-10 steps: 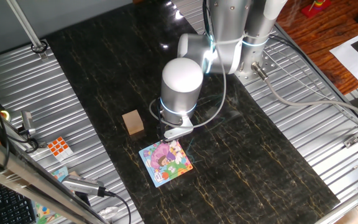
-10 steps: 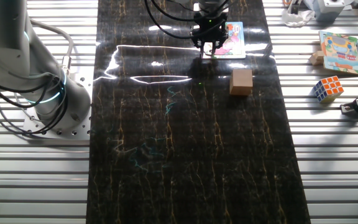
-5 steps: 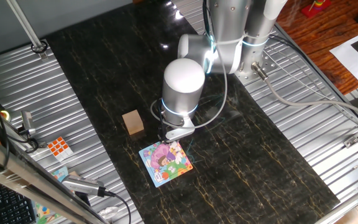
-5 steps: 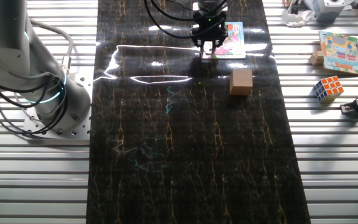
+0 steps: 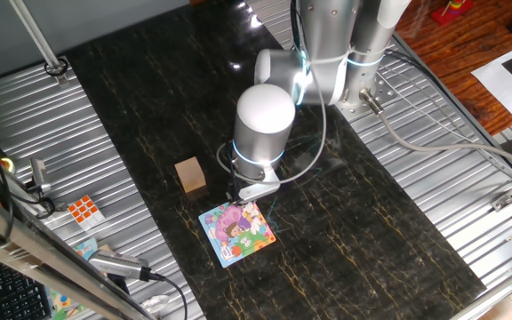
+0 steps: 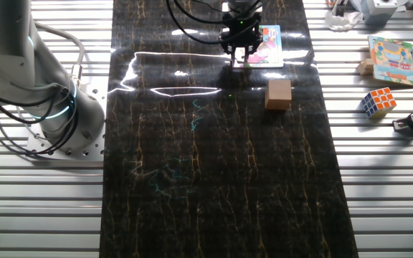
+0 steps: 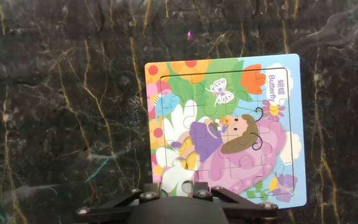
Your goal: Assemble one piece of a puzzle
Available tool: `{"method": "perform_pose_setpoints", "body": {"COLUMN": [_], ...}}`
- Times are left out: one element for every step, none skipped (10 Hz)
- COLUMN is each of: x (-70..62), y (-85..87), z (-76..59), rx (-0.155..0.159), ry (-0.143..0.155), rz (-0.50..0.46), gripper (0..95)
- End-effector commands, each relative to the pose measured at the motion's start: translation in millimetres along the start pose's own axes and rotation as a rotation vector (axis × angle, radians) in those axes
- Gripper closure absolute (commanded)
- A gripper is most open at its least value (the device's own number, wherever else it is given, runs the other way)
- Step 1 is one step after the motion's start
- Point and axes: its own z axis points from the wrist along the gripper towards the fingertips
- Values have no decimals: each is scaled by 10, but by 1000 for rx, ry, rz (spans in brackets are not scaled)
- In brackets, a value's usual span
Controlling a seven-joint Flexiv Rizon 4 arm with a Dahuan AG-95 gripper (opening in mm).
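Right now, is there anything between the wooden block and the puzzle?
No. In one fixed view, only bare dark tabletop lies between the wooden block and the puzzle.

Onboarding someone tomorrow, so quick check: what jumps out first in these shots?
The colourful cartoon puzzle with its blue border stands out against the dark marbled table. The arm's big white joint hangs right over the puzzle's edge, with the tool low at that edge. Next comes the tan wooden cube just beside the puzzle, and an orange-and-white Rubik's cube off on the metal slats.
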Motion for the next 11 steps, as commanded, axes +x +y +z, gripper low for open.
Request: {"method": "perform_pose_setpoints", "body": {"x": [3,3,3,3,3,4,5,5,6,6,7], "y": [-5,-5,-5,-5,-5,-5,-5,-5,-5,-5,-5], "z": [11,11,11,11,11,10,10,10,10,10,9], "rx": [1,2,3,4,5,5,6,9,10,10,12], "ry": [0,-1,-2,-2,-2,-2,-3,-3,-3,-4,-3], "rz": [-2,-1,-4,-6,-7,-7,-9,-10,-11,-13,-21], "gripper": [950,950,950,950,950,760,760,760,760,760,760]}}
